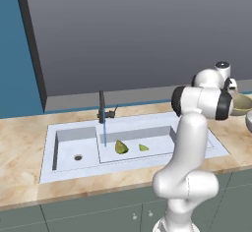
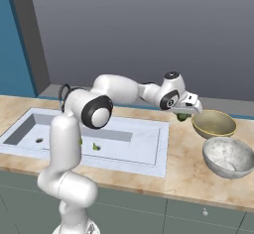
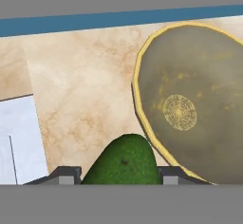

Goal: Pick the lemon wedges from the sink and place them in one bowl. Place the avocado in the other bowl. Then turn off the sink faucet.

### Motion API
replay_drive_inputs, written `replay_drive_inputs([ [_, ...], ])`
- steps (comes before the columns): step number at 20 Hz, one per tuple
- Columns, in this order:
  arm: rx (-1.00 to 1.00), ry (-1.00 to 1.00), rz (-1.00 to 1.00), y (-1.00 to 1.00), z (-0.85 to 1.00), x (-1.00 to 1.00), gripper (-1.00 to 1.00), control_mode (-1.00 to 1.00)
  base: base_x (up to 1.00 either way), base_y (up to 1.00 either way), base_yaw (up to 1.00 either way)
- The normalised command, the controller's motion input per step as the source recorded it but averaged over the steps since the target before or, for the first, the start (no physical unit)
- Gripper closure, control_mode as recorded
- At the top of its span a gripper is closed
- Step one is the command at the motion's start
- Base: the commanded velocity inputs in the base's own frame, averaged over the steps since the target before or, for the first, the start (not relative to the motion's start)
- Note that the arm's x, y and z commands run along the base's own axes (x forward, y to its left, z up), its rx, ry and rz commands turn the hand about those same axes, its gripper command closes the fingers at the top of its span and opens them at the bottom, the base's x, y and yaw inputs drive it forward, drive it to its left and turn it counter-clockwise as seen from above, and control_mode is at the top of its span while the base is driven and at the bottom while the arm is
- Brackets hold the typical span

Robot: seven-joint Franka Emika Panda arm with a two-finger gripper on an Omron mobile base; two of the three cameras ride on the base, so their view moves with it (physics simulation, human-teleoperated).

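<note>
Pinched between the dark gripper [image 3: 119, 174] fingertips: dark green rounded avocado [image 3: 122, 163], hanging just beside the olive yellow-rimmed bowl [image 3: 199, 99], bare inside. Grey speckled bowl [image 2: 228, 157] alongside. Two yellow-green lemon wedges [image 1: 121, 147] in the pale double-basin sink [image 1: 64, 169].

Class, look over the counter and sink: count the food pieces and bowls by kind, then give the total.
Lemon wedges: 2, larger wedge, smaller wedge
Avocado: 1, avocado, held in the tool
Bowls: 2, yellow-rimmed bowl, grey bowl
Total: 5
</note>
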Motion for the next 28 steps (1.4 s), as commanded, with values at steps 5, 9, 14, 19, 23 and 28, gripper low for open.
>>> replay_drive_inputs([
  [5,0.0,0.02,-0.08,-0.22,0.0,0.28,1.0,-1.0,0.0,0.0,0.0],
  [9,0.0,0.0,-0.07,-0.28,0.0,0.28,1.0,-1.0,0.0,0.0,0.0],
  [14,0.0,0.0,-0.06,-0.29,0.0,0.16,1.0,-1.0,0.0,0.0,0.0],
  [19,0.0,0.02,-0.04,-0.28,0.0,0.1,1.0,-1.0,0.0,0.0,0.0],
  [23,0.0,0.0,-0.03,-0.23,0.0,0.04,1.0,-1.0,0.0,0.0,0.0],
  [28,0.0,0.02,-0.02,-0.24,-0.01,0.0,1.0,-1.0,0.0,0.0,0.0],
])
